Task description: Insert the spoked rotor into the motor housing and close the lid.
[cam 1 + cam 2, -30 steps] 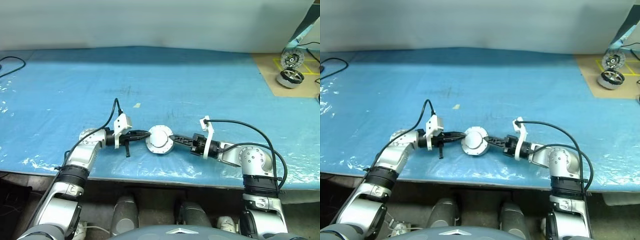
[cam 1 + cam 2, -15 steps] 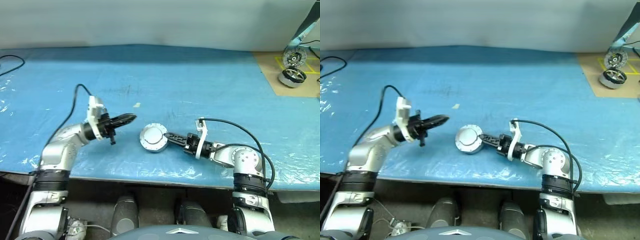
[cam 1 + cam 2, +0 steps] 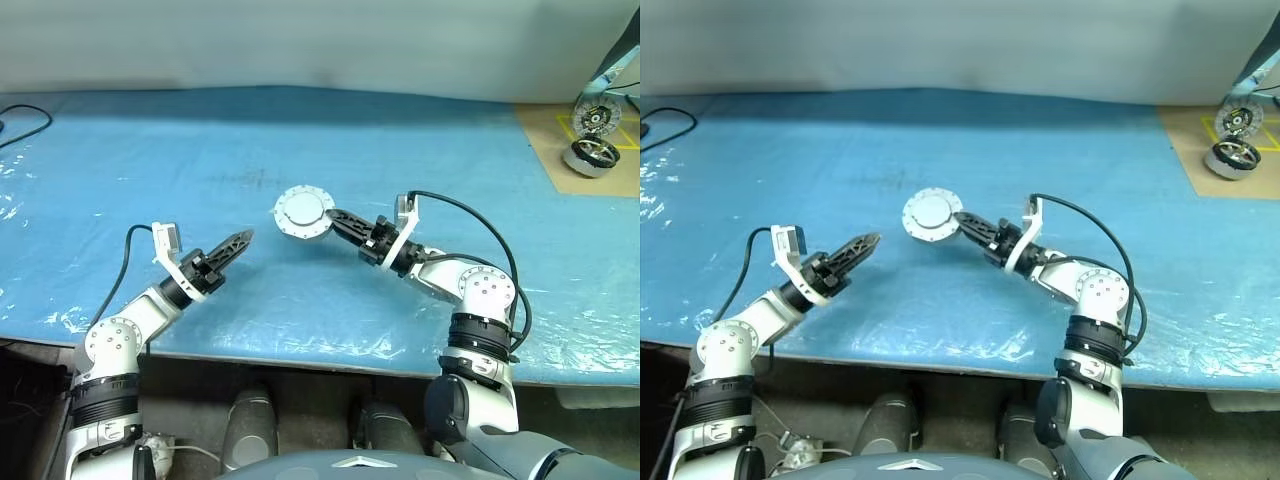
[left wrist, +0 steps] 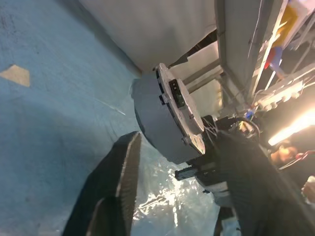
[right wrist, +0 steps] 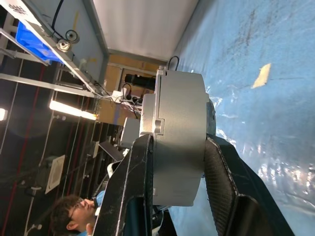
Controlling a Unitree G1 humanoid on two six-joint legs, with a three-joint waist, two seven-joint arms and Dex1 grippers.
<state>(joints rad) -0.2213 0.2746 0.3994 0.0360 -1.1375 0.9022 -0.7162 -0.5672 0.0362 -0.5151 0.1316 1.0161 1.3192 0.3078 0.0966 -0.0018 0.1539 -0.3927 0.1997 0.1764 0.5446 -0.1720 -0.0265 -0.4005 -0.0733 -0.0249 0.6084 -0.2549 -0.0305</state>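
Covering the whole bench, a blue plastic sheet (image 3: 300,140) lay glossy and faintly wrinkled, with bright glare along its near edge and a few dark scuffs toward its middle. A tan board (image 3: 580,140) with yellow tape lines sat at the far right corner. On it stood two small round parts: a chrome wheel-like motor (image 3: 592,156) and, just behind it, a spoked disc (image 3: 592,114) set upright on edge.

The right gripper (image 3: 330,216) reached toward the sheet's middle, its two black ribbed fingers clamped on the motor housing (image 3: 303,210) and carrying it clear of the sheet. The housing was a short matte silver-grey metal drum, smooth-walled. The lid (image 3: 301,207), a flat grey disc with small tabs spaced round its rim, sat flush over the drum's mouth and faced the head camera. In the right wrist view the fingers (image 5: 133,177) pinched the drum across its thickness, one just under a small square lug on the rim.

The left gripper (image 3: 238,240) hung apart from the housing, nearer the front edge, pointing toward it and holding nothing. Its fingers were spread, as the left wrist view showed, one serrated black finger (image 4: 115,182) on either side, the housing well beyond them. A small pale scrap (image 4: 15,74) lay flat on the sheet.
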